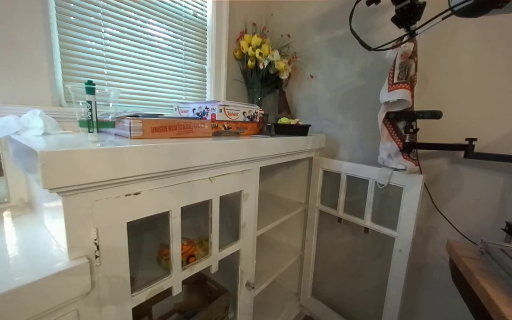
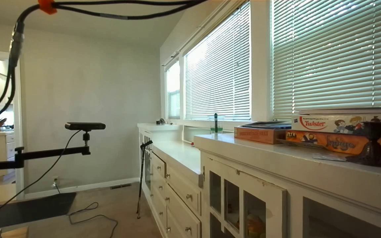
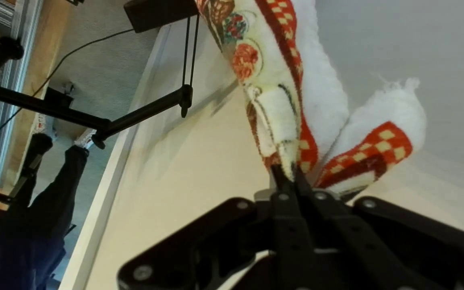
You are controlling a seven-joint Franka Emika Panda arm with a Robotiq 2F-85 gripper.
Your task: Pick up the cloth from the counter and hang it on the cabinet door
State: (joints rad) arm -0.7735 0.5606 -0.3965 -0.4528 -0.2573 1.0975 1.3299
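Observation:
The cloth, white with a red checkered border and printed pictures, hangs bunched and long from my gripper point(image 1: 410, 34) in an exterior view point(image 1: 396, 95). In the wrist view my gripper point(image 3: 290, 177) is shut on the cloth point(image 3: 274, 80), with folds on both sides of the fingers. The open cabinet door point(image 1: 354, 170) stands below. The cloth's lower end is at the door's top edge near its outer corner; I cannot tell whether it touches or lies in front or behind. A small white piece point(image 1: 385, 176) shows at that edge. Cloth and gripper are outside the remaining exterior view.
A camera on a black bracket point(image 1: 436, 146) overlaps the cloth from that viewpoint. The white counter point(image 1: 185, 151) holds game boxes point(image 1: 167, 128), a cup with green liquid point(image 1: 107, 106), flowers point(image 1: 256, 51) and a black tray point(image 1: 291, 129). A wooden table point(image 1: 482, 275) stands lower right. A person's legs point(image 3: 50, 193) show in the wrist view.

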